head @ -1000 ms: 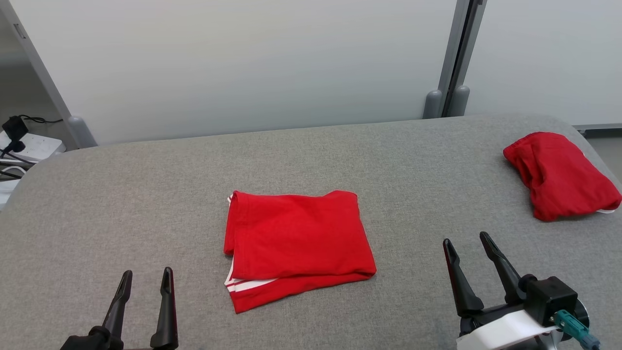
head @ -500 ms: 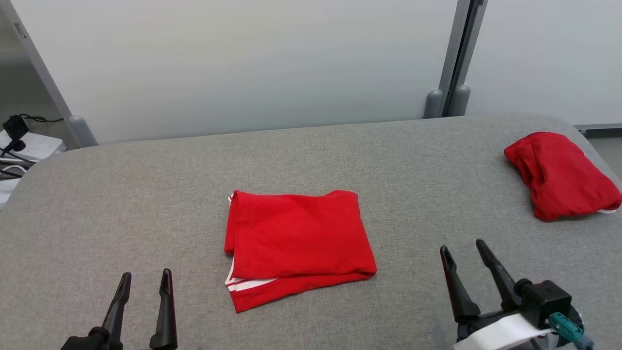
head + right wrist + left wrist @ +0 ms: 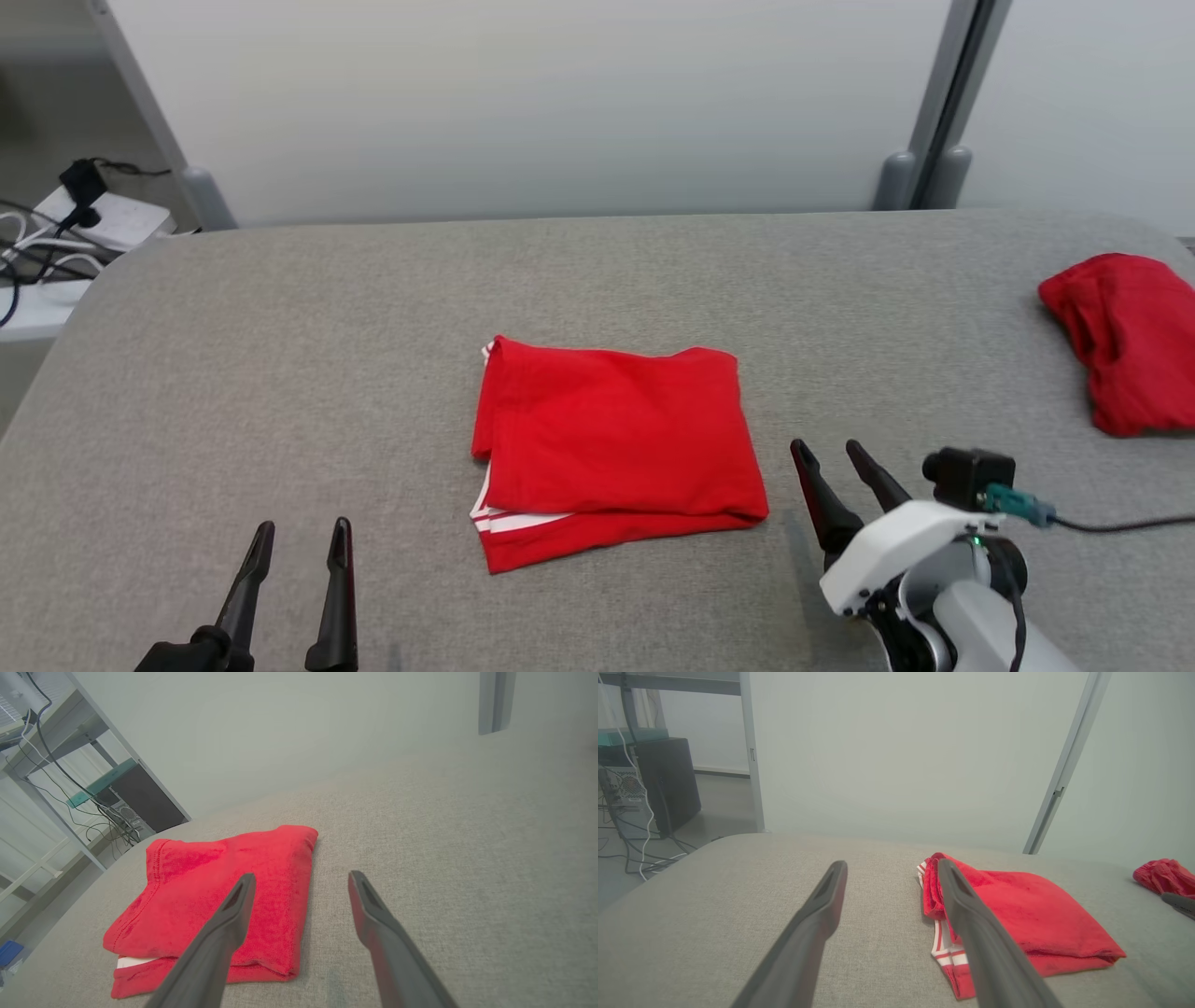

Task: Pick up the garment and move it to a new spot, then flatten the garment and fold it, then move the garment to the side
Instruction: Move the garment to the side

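Layers are our worry: with the folded garment (image 3: 611, 448) lying central on the table (image 3: 280, 327) and our right gripper (image 3: 825, 448), just beside its edge, and left gripper (image 3: 304, 525) both wide open and empty, we should pinch every layer together before shifting it aside.

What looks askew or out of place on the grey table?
The folded red fabric garment with white stripes at mid-table is folded unevenly: its striped lower layer sticks out past the top layer at the near left corner. A crumpled red cloth bundle sits near the right edge of the grey padded table.
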Motion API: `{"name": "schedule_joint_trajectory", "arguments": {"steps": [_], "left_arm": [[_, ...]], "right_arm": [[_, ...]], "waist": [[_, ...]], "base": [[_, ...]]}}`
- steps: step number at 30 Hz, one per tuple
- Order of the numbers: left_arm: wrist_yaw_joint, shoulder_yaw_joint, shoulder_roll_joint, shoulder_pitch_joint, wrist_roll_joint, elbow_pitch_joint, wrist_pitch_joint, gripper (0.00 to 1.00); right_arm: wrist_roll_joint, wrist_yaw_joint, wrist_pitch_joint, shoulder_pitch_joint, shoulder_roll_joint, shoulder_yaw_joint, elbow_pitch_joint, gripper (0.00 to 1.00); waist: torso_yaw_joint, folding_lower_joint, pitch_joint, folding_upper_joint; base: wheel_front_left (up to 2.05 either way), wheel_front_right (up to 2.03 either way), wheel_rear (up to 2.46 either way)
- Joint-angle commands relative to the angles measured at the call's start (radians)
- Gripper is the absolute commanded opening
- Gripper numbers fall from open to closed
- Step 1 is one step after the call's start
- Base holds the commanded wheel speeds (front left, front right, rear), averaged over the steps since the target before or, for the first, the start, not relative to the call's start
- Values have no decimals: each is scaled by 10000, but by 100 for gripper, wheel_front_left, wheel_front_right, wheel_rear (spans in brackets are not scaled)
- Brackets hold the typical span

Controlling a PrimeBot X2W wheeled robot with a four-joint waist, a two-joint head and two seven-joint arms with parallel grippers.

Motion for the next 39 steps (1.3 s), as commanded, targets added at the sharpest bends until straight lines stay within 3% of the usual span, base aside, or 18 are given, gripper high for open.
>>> {"name": "schedule_joint_trajectory", "arguments": {"steps": [1,7,16,28,29,30,39], "left_arm": [[-103,233,39,-499,51,-200,-59,100],[-227,131,39,-756,55,-119,-59,100],[-407,-52,39,-1259,-174,115,-59,100],[-503,64,39,-1571,-95,263,-59,100],[-506,76,39,-1588,-85,272,-59,100],[-510,87,39,-1606,-74,277,-59,100],[-488,180,39,-1602,-45,234,-59,100]], "right_arm": [[261,0,17,-638,-78,443,223,100],[982,0,274,-1843,-208,1281,1792,100],[1634,0,374,-2937,-161,1705,3455,100],[2260,0,766,-3142,23,2246,4209,100],[2308,0,762,-3146,36,2299,4210,45],[2342,0,745,-3154,47,2362,4201,0],[2327,0,73,-3348,-108,3121,3703,0]], "waist": [[278,0,185,0],[886,0,669,0],[1709,0,1318,0],[2103,0,1587,0],[2109,0,1584,0],[2114,0,1586,0],[2015,0,1515,0]], "base": [[0,0,0],[0,0,0],[0,0,0],[0,0,0],[0,0,0],[0,0,0],[0,0,0]]}}
